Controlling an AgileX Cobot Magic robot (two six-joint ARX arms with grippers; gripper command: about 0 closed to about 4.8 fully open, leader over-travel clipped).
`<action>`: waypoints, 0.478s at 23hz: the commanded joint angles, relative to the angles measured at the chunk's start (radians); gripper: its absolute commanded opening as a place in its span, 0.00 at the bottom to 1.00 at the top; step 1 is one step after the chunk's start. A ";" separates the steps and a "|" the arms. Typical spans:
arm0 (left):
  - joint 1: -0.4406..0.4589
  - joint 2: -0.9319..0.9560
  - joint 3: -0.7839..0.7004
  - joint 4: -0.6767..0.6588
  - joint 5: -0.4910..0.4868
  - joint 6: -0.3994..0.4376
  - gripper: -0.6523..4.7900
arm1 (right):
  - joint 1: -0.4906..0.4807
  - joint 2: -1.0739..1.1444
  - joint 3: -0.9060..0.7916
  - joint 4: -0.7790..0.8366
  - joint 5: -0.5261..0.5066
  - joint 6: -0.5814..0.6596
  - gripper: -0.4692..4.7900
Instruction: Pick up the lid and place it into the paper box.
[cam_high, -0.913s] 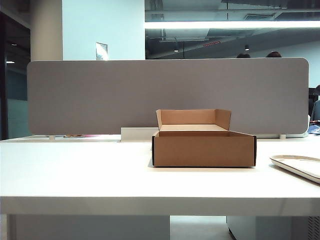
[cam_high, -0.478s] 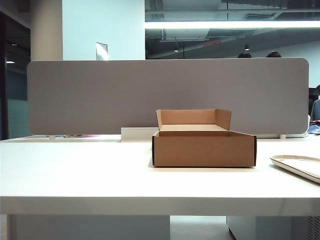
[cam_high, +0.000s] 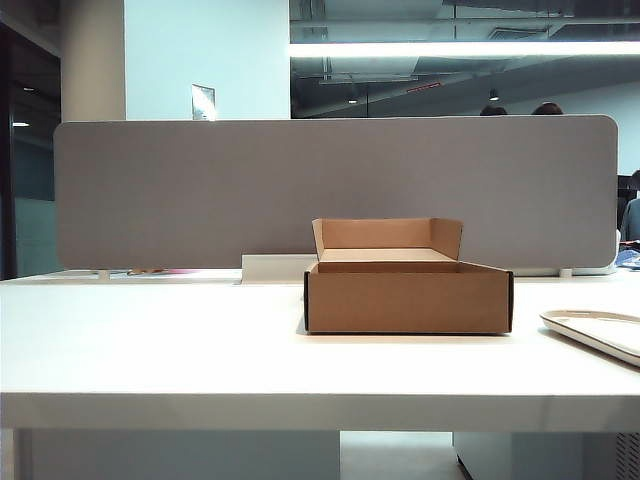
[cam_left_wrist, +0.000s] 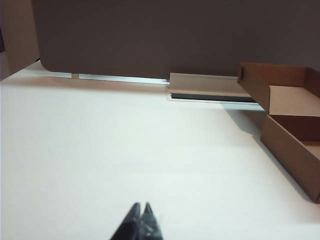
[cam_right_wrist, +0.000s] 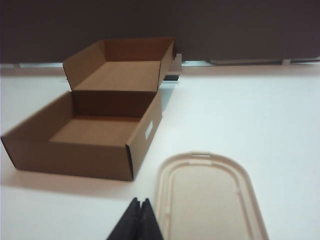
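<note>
The lid (cam_right_wrist: 206, 199) lies flat on the white tabletop (cam_high: 150, 340), rim up, just beside the paper box (cam_high: 408, 297) and apart from it, with a strip of bare tabletop between them. In the right wrist view its long axis runs away from the camera toward the grey partition (cam_high: 330, 190), roughly parallel to the box's near side wall. In the exterior view only its end shows, at the right edge (cam_high: 598, 331), right of the box.

Against the earlier exterior pictures nothing has shifted: lid, box and tabletop sit in the same places, and no arm has come into that view.

The box stands open near the middle of the tabletop, empty, its upright flap with folded side tabs on the partition side. Behind it, against the partition, lies a low white rectangular block (cam_high: 278, 268).

The right pincer (cam_right_wrist: 139, 202) is held level, well above the tabletop, its black jaws pressed together and gripping nothing. The left pincer (cam_left_wrist: 141, 206) hovers over bare tabletop well apart from the box, jaws likewise together and empty.
</note>
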 joint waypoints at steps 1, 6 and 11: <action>0.003 0.001 0.003 0.004 0.005 0.003 0.11 | -0.001 0.005 0.095 0.024 0.062 0.039 0.08; 0.003 0.001 0.003 0.003 0.060 0.003 0.11 | -0.002 0.110 0.262 -0.059 0.106 0.038 0.08; 0.002 0.001 0.004 0.003 0.174 0.002 0.11 | -0.002 0.336 0.400 -0.081 0.104 0.037 0.08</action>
